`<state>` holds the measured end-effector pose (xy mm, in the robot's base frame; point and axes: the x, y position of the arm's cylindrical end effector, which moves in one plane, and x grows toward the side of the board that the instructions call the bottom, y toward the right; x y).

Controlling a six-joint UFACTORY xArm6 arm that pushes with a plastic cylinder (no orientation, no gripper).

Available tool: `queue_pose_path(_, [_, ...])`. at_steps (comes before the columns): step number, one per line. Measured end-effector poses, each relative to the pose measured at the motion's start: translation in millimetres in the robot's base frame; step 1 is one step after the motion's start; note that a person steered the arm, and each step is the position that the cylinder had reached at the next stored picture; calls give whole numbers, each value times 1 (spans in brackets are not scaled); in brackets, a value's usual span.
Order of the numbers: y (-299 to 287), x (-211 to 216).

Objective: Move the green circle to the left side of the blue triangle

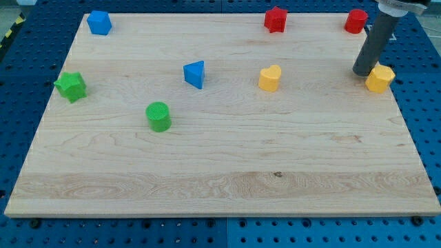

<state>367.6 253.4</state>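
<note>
Green circle: located below and to the view's left of the blue triangle, apart from it. My tip: a bare rod, nothing held, set far to the triangle's right, touching or just beside the yellow block. Risk judged: the triangle could be knocked aside if the circle is pushed upward too near it.

My tip sits at the view's right, just beside the yellow block. Yellow heart stands between the tip and blue triangle. Bare board around green circle; green star well apart at left edge.
</note>
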Motion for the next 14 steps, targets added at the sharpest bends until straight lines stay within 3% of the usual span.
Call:
queue_pose_path(4, [-39, -8])
queue_pose_path(6, [-99, -1])
queue_pose_path(9, [-170, 76])
queue_pose_path(10, [-198, 80])
queue_pose_path(14, [-368, 38])
